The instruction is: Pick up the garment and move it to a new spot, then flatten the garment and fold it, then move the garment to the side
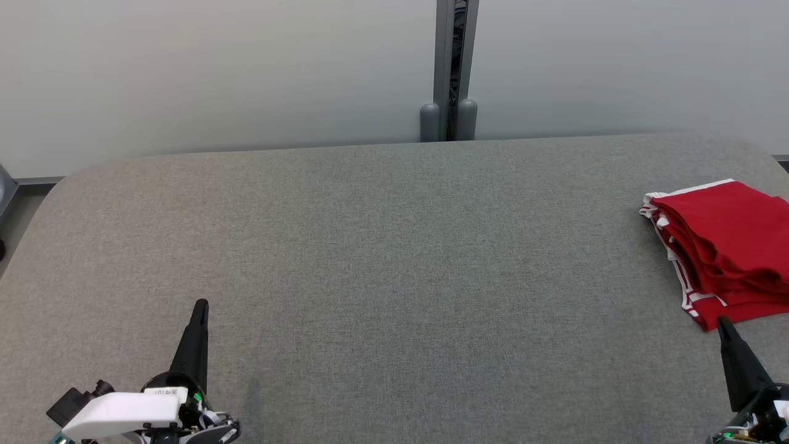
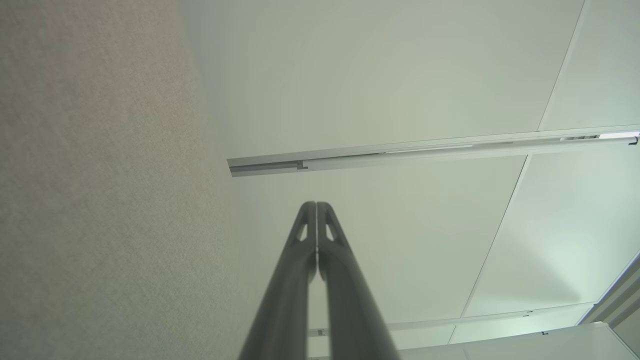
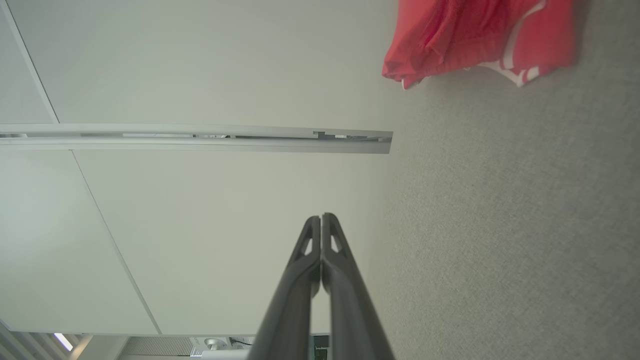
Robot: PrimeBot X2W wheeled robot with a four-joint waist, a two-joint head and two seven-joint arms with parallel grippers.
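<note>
Garment (image 1: 727, 246) lies folded by the counter's (image 1: 394, 277) right edge; the right tool (image 1: 721, 322), closed and empty like the left tool (image 1: 201, 304), sits near and could snag and unfold it.

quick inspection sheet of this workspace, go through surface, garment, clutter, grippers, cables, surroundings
surface: grey fabric-covered table, flat, with rounded far corners
job's things: red garment with white trim, folded in a stack at the table's right side, partly cut off by the head view's edge
clutter: nothing seen
grippers: left gripper shut, holding nothing, at the near left; right gripper shut, holding nothing, near the garment's near corner but apart from it
cables: nothing seen on the table
surroundings: pale wall panels behind the table, with a grey upright post at their joint
</note>
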